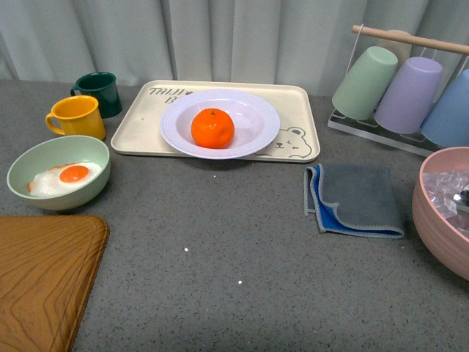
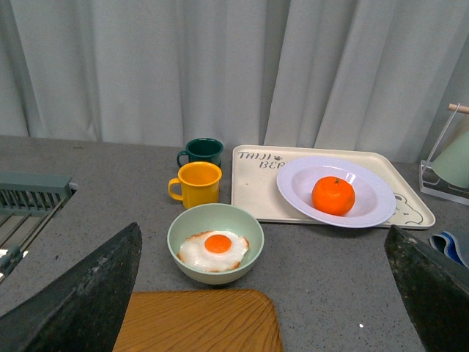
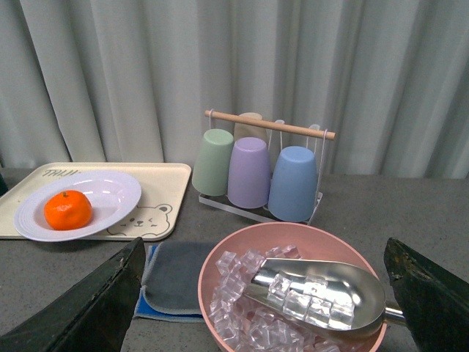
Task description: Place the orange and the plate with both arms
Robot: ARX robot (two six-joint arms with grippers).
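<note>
A grey table seen from the robot's body camera, with a cream tray [image 1: 139,132] at the back centre as the landmark. The white plate [image 1: 253,117] sits on the tray, and the orange [image 1: 212,127] rests in the middle of the plate, stem dot up. A bear drawing shows on the tray's corner just right of the plate.

Left of the tray stand a yellow mug [image 1: 76,116] and, behind it, a dark green mug [image 1: 98,93]. In front of the mugs, w/ a gap from the tray's left edge, is a pale green bowl [image 1: 58,172] holding a fried egg [image 1: 64,178]. A wooden board [image 1: 44,275] lies nearer the robot than the bowl.

Right of the tray, a folded grey and blue cloth [image 1: 353,199] lies flat. Farther right, a rack [image 3: 264,158] holds upside-down cups (green, purple and blue, plus possibly a pale one behind, hard to make out). Near the cloth is a pink bowl [image 3: 220,264] of ice cubes w/ a metal scoop [image 3: 315,290] in it.

No arm shows in the body view. In each wrist view, the left gripper [image 2: 264,293] and right gripper [image 3: 264,293] have their dark fingers spread wide at the frame's edges, empty, well apart from the tray.
</note>
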